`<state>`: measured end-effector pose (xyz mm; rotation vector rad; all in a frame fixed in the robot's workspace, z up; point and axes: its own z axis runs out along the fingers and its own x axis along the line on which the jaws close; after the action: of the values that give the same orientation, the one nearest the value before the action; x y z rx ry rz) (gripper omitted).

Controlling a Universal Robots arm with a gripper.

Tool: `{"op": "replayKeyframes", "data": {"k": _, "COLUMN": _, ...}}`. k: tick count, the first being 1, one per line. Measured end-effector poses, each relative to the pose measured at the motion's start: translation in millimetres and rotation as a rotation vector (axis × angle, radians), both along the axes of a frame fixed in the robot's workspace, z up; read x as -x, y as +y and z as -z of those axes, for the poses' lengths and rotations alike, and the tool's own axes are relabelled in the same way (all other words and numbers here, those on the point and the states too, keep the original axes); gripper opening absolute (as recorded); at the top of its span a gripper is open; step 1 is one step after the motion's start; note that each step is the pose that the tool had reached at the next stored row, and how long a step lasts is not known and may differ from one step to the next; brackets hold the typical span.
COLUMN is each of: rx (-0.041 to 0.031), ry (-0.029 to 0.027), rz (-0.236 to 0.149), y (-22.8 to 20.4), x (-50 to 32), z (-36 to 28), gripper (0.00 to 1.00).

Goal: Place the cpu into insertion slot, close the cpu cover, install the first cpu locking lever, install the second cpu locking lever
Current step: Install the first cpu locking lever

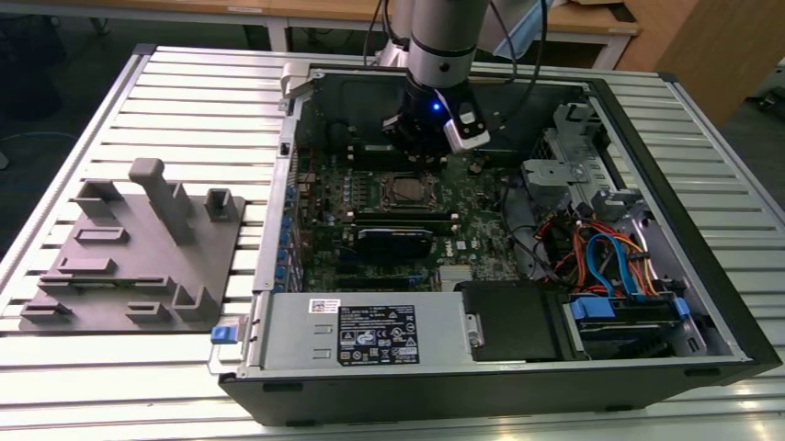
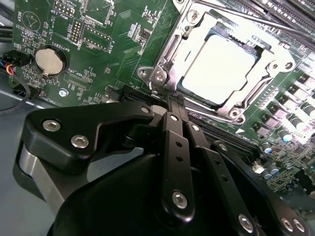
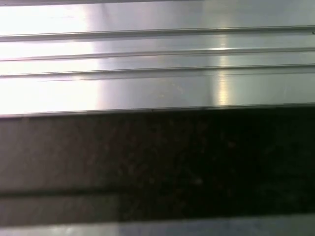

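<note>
Inside the open computer case [image 1: 687, 165] lies the green circuit board, and the insertion slot [image 1: 403, 190] sits near its middle. In the second wrist view the cpu [image 2: 224, 66] lies flat in the insertion slot [image 2: 158, 74], its pale metal top glaring. The silver cpu cover [image 2: 268, 61] lies down around it. Thin metal lever rods [image 2: 246, 17] run past the socket's far side. My gripper [image 2: 170, 104] hangs just short of the socket's near corner, fingers [image 2: 175, 147] pressed together with nothing seen between them. In the exterior view the gripper [image 1: 424, 147] hovers just behind the slot.
A grey fixture block [image 1: 135, 248] lies on the ribbed table at the exterior view's left. Black memory sticks [image 1: 392, 220], the power supply [image 1: 356, 335] and blue and orange cables [image 1: 608, 257] crowd the case. A coin battery [image 2: 49, 60] sits on the board. The first wrist view faces ribbed metal [image 3: 157, 73].
</note>
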<state>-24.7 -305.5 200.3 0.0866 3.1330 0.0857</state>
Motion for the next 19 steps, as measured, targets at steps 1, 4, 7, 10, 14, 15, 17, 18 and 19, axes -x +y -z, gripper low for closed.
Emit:
{"op": "replayKeyframes", "data": {"k": 1, "rx": 0.0022, "ry": -0.0001, "rz": 0.0, "y": 0.0, "x": 0.0, "z": 0.0, "gripper": 0.1}}
{"op": "replayKeyframes", "data": {"k": 4, "rx": 0.0135, "ry": -0.0001, "rz": 0.0, "y": 0.0, "x": 0.0, "z": 0.3, "gripper": 0.1}}
{"op": "replayKeyframes", "data": {"k": 7, "rx": 0.0259, "ry": 0.0001, "rz": 0.0, "y": -0.1, "x": 0.0, "z": 1.0, "gripper": 0.1}}
{"op": "replayKeyframes", "data": {"k": 10, "rx": 0.0365, "ry": 0.0003, "rz": 0.0, "y": -0.1, "x": 0.1, "z": 2.1, "gripper": 0.1}}
{"op": "replayKeyframes", "data": {"k": 14, "rx": 0.0477, "ry": 0.0003, "rz": 0.0, "y": -0.1, "x": 0.0, "z": 3.9, "gripper": 0.1}}
{"op": "replayKeyframes", "data": {"k": 15, "rx": 0.0482, "ry": 0.0004, "rz": 0.0, "y": -0.1, "x": 0.0, "z": 4.2, "gripper": 0.1}}
{"op": "replayKeyframes", "data": {"k": 17, "rx": 0.0482, "ry": 0.0002, "rz": 0.0, "y": -0.1, "x": 0.1, "z": 4.4, "gripper": 0.1}}
{"op": "replayKeyframes", "data": {"k": 18, "rx": 0.0471, "ry": 0.0002, "rz": 0.0, "y": -0.2, "x": 0.1, "z": 4.5, "gripper": 0.1}}
{"op": "replayKeyframes", "data": {"k": 19, "rx": 0.0435, "ry": 0.0002, "rz": 0.0, "y": -0.1, "x": 0.1, "z": 4.4, "gripper": 0.1}}
